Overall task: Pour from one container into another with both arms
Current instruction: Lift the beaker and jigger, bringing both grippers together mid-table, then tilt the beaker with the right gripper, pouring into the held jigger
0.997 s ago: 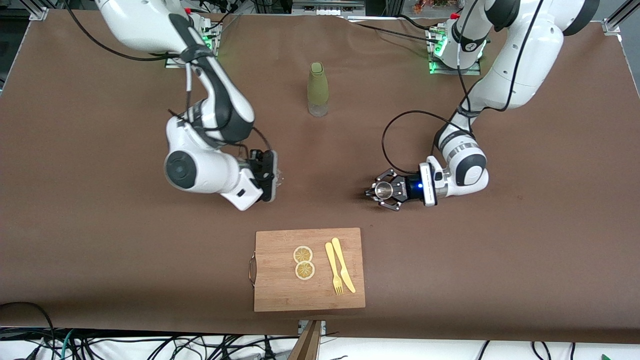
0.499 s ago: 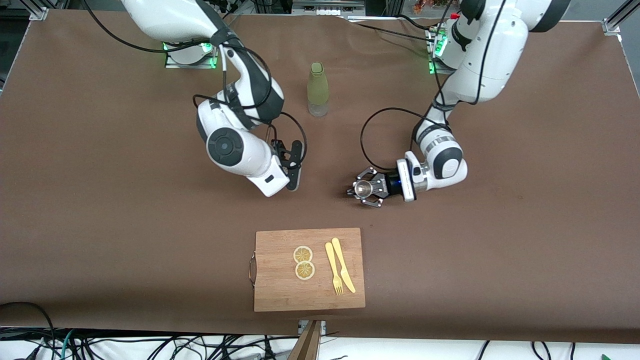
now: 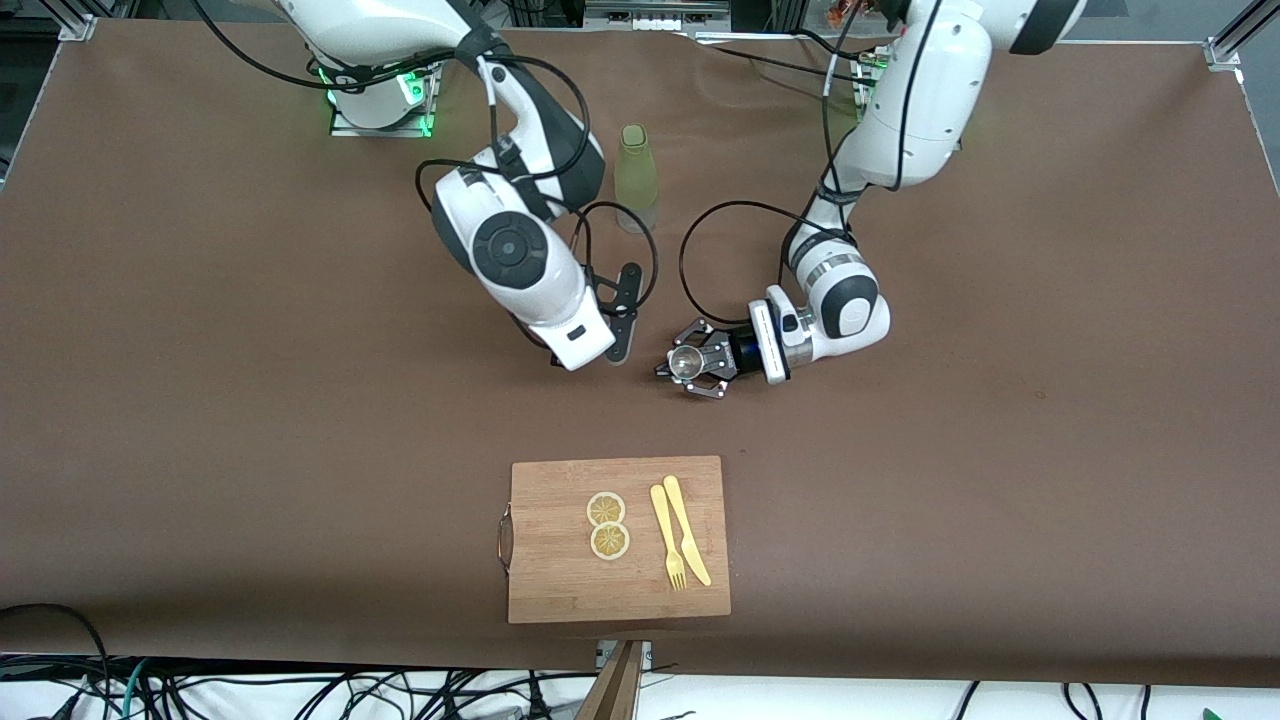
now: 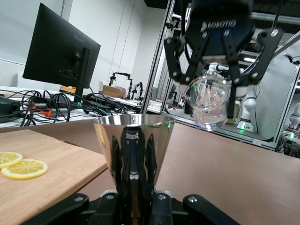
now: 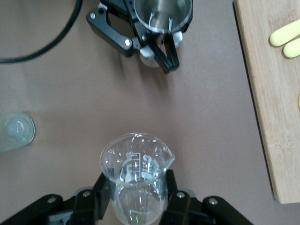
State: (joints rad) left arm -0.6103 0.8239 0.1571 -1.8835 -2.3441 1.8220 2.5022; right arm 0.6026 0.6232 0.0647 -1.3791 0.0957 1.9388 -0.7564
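Brown table (image 3: 200, 400): cutting board (image 3: 560, 580) near front camera; above it, left gripper (image 3: 690, 366) clamps metal cup (image 4: 133, 140), right gripper (image 3: 622, 352) clamps glass beaker (image 5: 136, 173).

Both arms are reached in over the middle of the counter, with the left gripper (image 3: 686, 367) held level and clamped tight on a metal cup (image 4: 133, 140), and the right gripper (image 3: 622, 320) closed round a glass beaker (image 5: 136, 173) right next to it.

Even overhead light, soft shadows; glare on metal cup (image 4: 133, 140); background blurred.
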